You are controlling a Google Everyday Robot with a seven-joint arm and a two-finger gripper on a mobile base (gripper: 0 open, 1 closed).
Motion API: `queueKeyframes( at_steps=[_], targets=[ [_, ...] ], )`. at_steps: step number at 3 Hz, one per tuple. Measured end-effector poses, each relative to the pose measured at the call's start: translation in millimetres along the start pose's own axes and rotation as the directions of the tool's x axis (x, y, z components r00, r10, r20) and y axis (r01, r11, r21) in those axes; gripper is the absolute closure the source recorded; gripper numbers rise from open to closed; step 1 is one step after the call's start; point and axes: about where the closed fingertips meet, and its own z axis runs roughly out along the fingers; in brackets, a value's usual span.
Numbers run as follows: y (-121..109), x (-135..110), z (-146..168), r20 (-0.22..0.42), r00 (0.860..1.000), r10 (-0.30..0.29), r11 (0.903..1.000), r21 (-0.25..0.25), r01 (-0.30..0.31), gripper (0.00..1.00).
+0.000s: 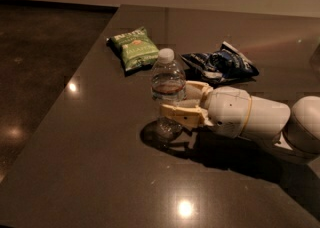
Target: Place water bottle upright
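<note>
The water bottle (167,87) is clear ribbed plastic with a white cap and a red-striped label band. It stands upright on the dark table (100,172), its base resting on the surface. My gripper (172,101) reaches in from the right, low over the table. Its cream fingers (182,114) sit on either side of the bottle's lower body, opening around it.
A green snack bag (132,48) lies behind the bottle to the left. A dark blue snack bag (220,64) lies behind the gripper to the right. The table's left edge runs diagonally, with dark floor (35,72) beyond it.
</note>
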Motion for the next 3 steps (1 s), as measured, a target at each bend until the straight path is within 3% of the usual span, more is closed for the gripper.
queueKeyframes(
  at_steps=[1, 2, 3],
  targets=[
    [-1.4, 4.2, -2.1, 0.015, 1.0, 0.014, 0.9999, 0.004, -0.014, 0.59],
    [-4.1, 7.9, -4.6, 0.034, 0.999, 0.029, 0.9996, 0.004, -0.029, 0.28],
    [-2.2, 6.7, -2.4, 0.03, 0.999, 0.025, 0.9997, 0.0, -0.025, 0.04]
  ],
)
